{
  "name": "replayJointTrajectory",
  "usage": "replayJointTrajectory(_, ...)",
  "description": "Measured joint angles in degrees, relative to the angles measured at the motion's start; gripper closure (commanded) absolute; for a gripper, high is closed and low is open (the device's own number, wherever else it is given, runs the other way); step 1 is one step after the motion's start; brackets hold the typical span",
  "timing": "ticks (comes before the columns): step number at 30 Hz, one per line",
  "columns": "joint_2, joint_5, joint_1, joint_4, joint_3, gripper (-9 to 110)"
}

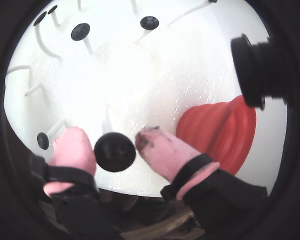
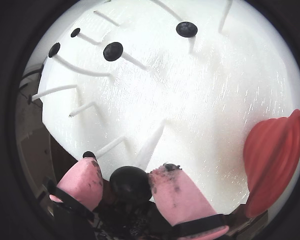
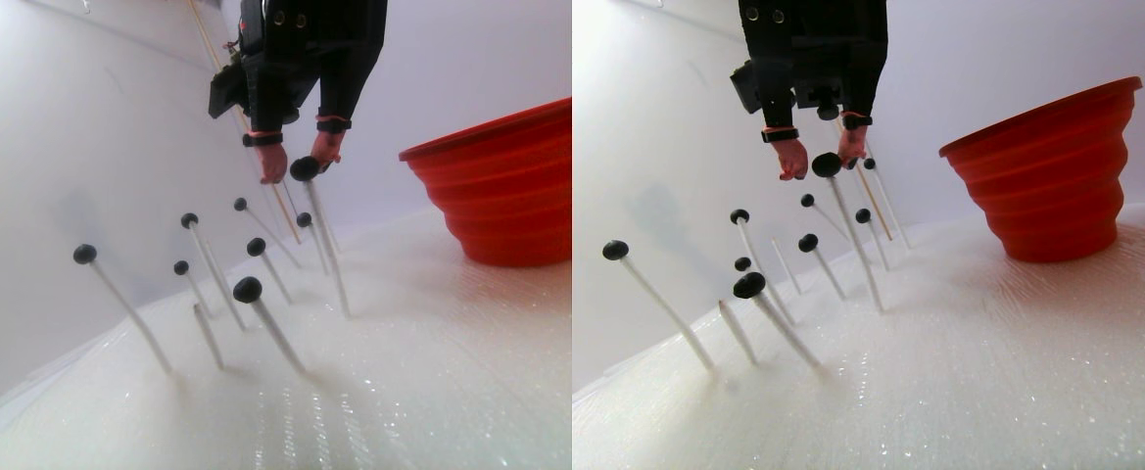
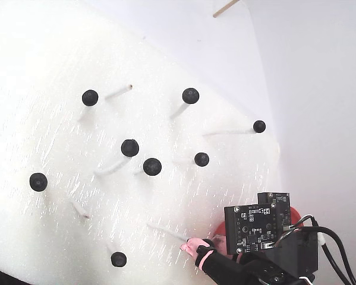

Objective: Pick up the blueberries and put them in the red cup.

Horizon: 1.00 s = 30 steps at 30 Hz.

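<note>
The gripper pinches one blueberry between its pink fingertips, atop a white stick. In this wrist view the red cup lies at about three o'clock from the berry, partly cut off by a black lens. Other blueberries sit on sticks in the white foam; in the fixed view the arm hides most of the cup.

end effector | pink fingertips (smudged) nearly closed | pointing down
</note>
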Motion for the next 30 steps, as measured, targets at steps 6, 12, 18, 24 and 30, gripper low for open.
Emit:
replayJointTrajectory(6, 0.0, -0.2, 0.4, -0.2, 0.7, 83)
replayJointTrajectory(12, -0.4, -0.2, 0.4, -0.4, 0.7, 83)
replayJointTrajectory(18, -1.0, -0.2, 0.4, -1.2, 0.7, 83)
replayJointTrajectory(24, -1.0, -0.2, 0.4, -1.2, 1.4, 84)
replayJointTrajectory(30, -1.0, -0.2, 0.4, -1.2, 1.8, 86)
